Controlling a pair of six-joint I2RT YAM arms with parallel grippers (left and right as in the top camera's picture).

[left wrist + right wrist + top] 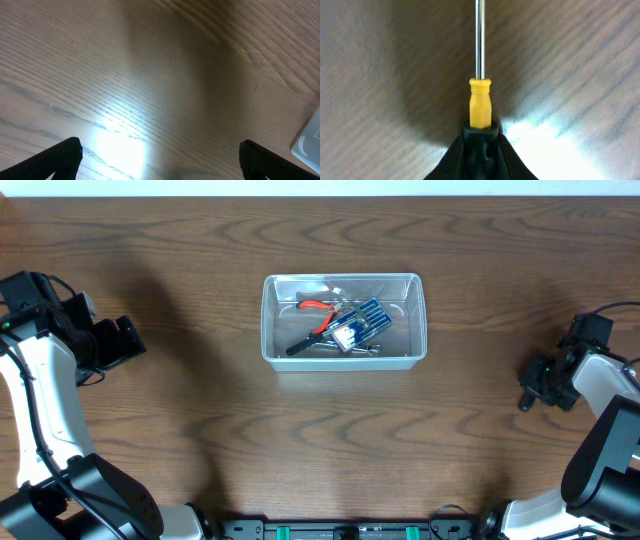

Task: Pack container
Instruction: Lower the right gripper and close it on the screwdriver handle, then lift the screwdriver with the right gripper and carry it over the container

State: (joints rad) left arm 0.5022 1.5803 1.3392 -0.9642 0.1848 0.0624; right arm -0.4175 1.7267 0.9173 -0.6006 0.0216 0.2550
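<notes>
the container [420, 320] sits at the middle of the surface [200, 430], long side across my view, open top up, square between both arms so either one can reach it. it is already part filled: red-handled pliers [318, 307] lie toward the back left, a blue case [362, 320] of screwdrivers rests slantwise over them, and a few small metal pieces i cannot name lie under the case. i judge the slanted, piled lie comes from things being dropped in rather than laid down, and there is room left along the right end.

out at the right edge, well apart from the container, my right jaws sit low over the surface. the wrist view shows them pressed together on the dark handle of a screwdriver [480, 105], its yellow collar and bare steel shaft pointing straight up the view. holding it across the handle, near the collar, looks right to me: the length trails out in front and should go flat into the container. whether the shaft is off the wood i cannot tell.

my left jaws stand wide apart with nothing between them, parked at the far left over bare wood, with one corner of the container just inside their wrist view. i read that as keeping clear of the other arm's path.
</notes>
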